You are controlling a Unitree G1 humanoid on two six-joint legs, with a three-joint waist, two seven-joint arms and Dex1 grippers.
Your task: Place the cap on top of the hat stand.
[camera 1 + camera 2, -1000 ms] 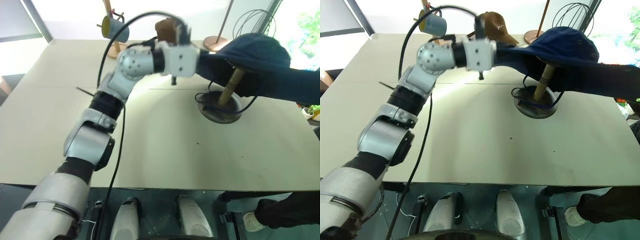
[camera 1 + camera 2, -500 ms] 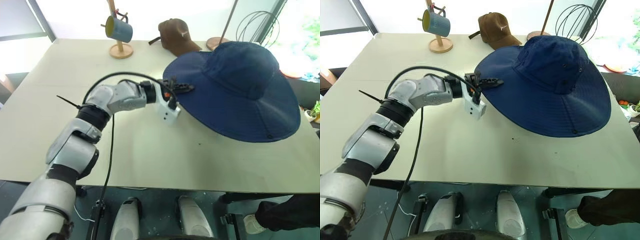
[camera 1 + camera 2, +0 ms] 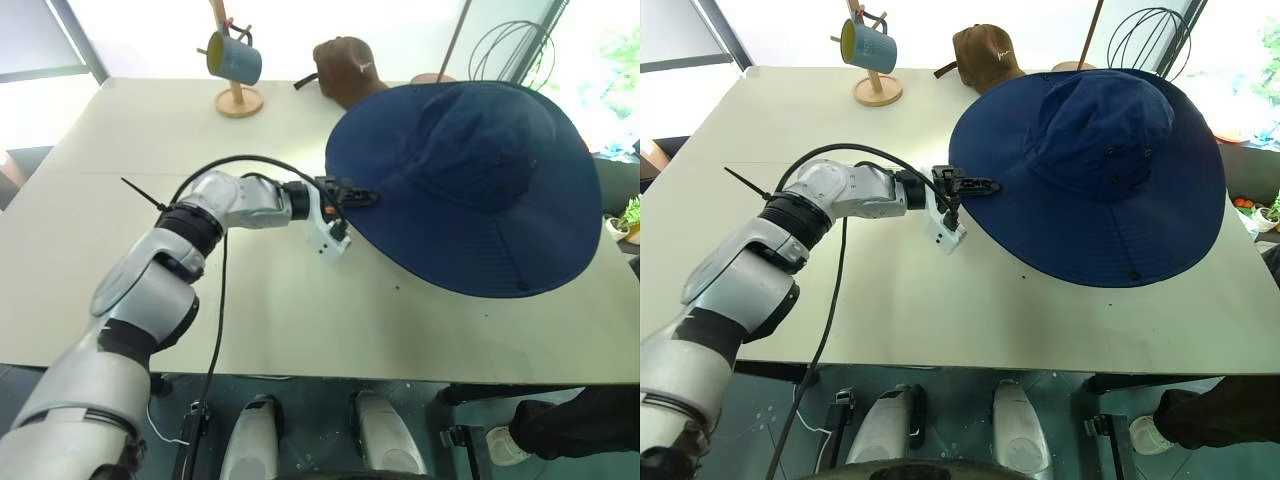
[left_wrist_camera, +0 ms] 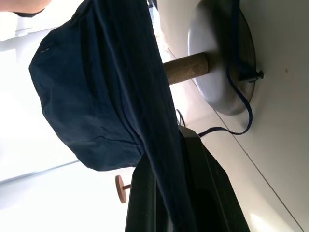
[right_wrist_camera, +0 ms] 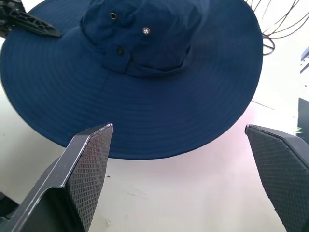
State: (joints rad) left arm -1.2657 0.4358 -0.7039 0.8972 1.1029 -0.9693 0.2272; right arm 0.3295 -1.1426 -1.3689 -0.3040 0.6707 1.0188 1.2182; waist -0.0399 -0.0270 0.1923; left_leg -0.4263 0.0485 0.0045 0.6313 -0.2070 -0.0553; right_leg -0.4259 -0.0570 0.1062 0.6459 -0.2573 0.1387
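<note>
One navy cap [image 3: 1090, 165], wide round brim spread flat, soft crown.

The hat stand [image 4: 193, 67] is being covered by the cap [image 3: 1090, 170] in the head views, its dome hidden there. The wire-frame stand [image 3: 1155, 40] at twelve o'clock is being half masked by the brim. The left pincer [image 3: 975, 185] fingertips are showing in the wrist view.
</note>
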